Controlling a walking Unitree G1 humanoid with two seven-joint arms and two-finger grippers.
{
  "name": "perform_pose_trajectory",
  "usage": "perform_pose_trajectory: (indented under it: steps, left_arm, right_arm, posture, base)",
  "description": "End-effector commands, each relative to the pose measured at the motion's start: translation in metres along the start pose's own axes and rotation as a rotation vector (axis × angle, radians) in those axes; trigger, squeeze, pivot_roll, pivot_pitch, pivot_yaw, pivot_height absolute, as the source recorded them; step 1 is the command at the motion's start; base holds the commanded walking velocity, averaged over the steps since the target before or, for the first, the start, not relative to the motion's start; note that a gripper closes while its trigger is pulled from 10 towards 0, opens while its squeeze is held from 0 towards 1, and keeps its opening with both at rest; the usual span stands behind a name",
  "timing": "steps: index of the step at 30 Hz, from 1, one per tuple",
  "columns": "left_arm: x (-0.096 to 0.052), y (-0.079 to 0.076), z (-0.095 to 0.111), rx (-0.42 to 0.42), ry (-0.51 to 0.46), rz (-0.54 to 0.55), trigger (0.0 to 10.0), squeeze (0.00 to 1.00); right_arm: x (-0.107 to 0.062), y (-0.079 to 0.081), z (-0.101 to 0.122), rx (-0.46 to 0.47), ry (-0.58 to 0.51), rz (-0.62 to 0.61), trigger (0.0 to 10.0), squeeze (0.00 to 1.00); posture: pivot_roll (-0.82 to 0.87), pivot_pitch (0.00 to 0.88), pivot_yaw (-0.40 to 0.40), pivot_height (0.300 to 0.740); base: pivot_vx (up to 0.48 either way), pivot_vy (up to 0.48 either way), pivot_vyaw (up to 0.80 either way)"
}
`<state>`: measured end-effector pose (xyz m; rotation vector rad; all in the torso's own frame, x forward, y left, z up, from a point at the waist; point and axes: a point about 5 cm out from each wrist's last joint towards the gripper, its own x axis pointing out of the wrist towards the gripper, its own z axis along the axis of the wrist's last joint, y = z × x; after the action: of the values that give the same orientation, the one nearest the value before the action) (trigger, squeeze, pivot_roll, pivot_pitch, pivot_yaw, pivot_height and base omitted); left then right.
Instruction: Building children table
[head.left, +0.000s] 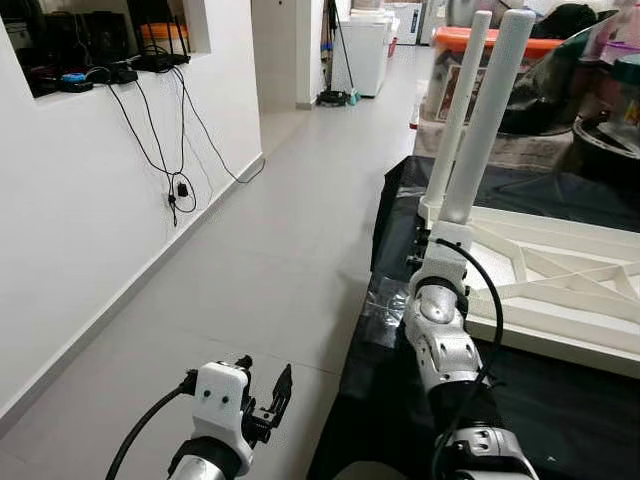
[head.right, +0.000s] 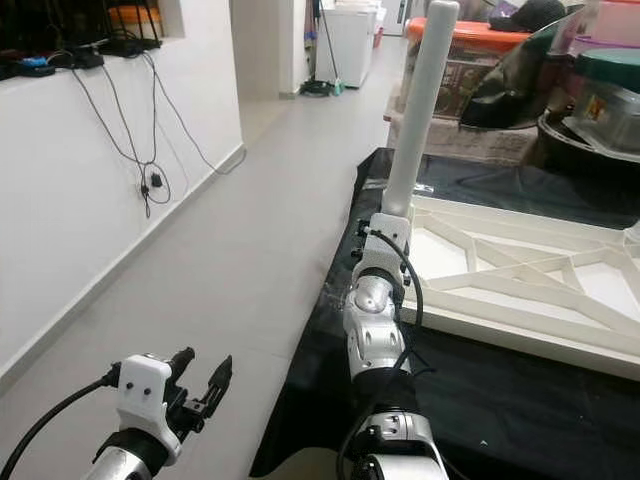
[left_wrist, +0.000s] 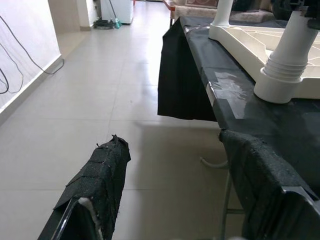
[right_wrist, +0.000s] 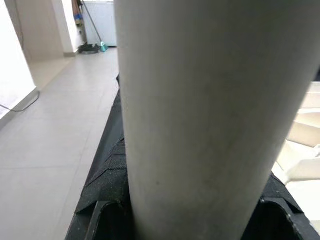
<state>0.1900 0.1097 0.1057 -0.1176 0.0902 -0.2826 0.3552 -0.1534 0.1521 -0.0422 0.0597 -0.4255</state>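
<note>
White plastic table leg (head.left: 495, 110) stands upright at the near-left corner of the upturned tabletop (head.left: 560, 280), clamped by the right gripper (right_wrist: 192, 210); left gripper (head.left: 265, 395) hangs wide over the floor (head.left: 270, 250)

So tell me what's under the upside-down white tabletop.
The white tabletop lies on a black cloth draping the work surface. What supports the cloth is covered. The right gripper grips a white leg.
</note>
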Motion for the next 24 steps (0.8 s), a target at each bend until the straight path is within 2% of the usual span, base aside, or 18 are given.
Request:
perform_pose_trajectory:
  steps: [1,4,5,11,12,17,18,19,20,21,22,23,24]
  left_arm:
    - [0.000,-0.001,-0.003,0.001,0.010,0.000,10.0,0.00]
    - [0.000,-0.001,-0.004,0.001,0.012,-0.002,10.0,0.00]
    - [0.001,0.000,-0.004,0.000,0.013,-0.003,10.0,0.00]
    - [0.001,0.000,-0.004,0.000,0.013,-0.001,10.0,0.00]
    - [0.001,0.000,-0.004,0.000,0.013,0.000,10.0,0.00]
    - [0.002,0.001,-0.004,-0.001,0.013,0.001,10.0,0.00]
    - [0.002,0.001,-0.004,-0.001,0.012,0.001,10.0,0.00]
    - [0.002,0.001,-0.004,-0.001,0.012,0.001,10.0,0.00]
    - [0.002,0.001,-0.004,-0.001,0.012,0.002,10.0,0.00]
    - [0.002,0.001,-0.004,-0.001,0.012,0.002,10.0,0.00]
    - [0.002,0.001,-0.004,-0.001,0.011,0.002,10.0,0.00]
    - [0.002,0.001,-0.004,-0.001,0.011,0.002,10.0,0.00]
    - [0.002,0.001,-0.004,0.000,0.011,0.002,10.0,0.00]
  right_arm:
    - [0.000,-0.014,-0.020,-0.083,0.057,-0.055,10.0,0.00]
    - [-0.007,-0.005,-0.014,-0.074,0.006,0.043,10.0,0.00]
    - [-0.012,0.000,-0.013,-0.052,-0.019,0.106,10.0,1.00]
    - [-0.016,0.008,-0.010,-0.015,-0.064,0.202,10.0,1.00]
    - [-0.014,0.010,-0.008,-0.002,-0.081,0.253,10.0,0.00]
    - [-0.008,0.009,0.001,-0.021,-0.152,0.304,10.0,0.00]
    - [-0.004,0.011,0.004,0.008,-0.157,0.372,10.0,0.00]
    - [-0.004,0.011,0.004,0.008,-0.157,0.372,10.0,0.00]
    - [0.000,0.016,0.008,0.060,-0.140,0.504,10.0,0.00]
    - [0.000,0.016,0.008,0.060,-0.140,0.504,10.0,0.00]
    - [0.003,0.020,0.012,0.094,-0.131,0.630,10.0,0.00]
    - [0.003,0.020,0.012,0.094,-0.131,0.630,10.0,0.00]
    - [0.005,0.022,0.015,0.121,-0.118,0.750,10.0,0.00]
  posture:
    - [0.05,0.000,-0.023,0.740]
    - [0.05,0.000,-0.023,0.740]
    - [0.05,0.000,-0.023,0.740]
    - [0.05,0.000,-0.025,0.740]
    - [0.05,0.000,-0.025,0.740]
    - [0.05,0.000,-0.022,0.740]
    - [0.05,0.000,-0.022,0.740]
    - [0.05,0.000,-0.022,0.740]
    - [0.05,0.000,-0.023,0.740]
    - [0.05,0.000,-0.023,0.740]
    - [0.05,0.000,-0.023,0.740]
    - [0.05,0.000,-0.023,0.740]
    - [0.05,0.000,-0.023,0.740]
  base:
    - [0.000,0.000,0.00]
    - [0.000,0.000,0.00]
    - [0.000,0.000,0.00]
    - [0.000,0.000,0.00]
    - [0.000,0.000,0.00]
    - [0.000,0.000,0.00]
    - [0.000,0.000,0.00]
    - [0.000,0.000,0.00]
    - [0.000,0.000,0.00]
    - [0.000,0.000,0.00]
    - [0.000,0.000,0.00]
    - [0.000,0.000,0.00]
    - [0.000,0.000,0.00]
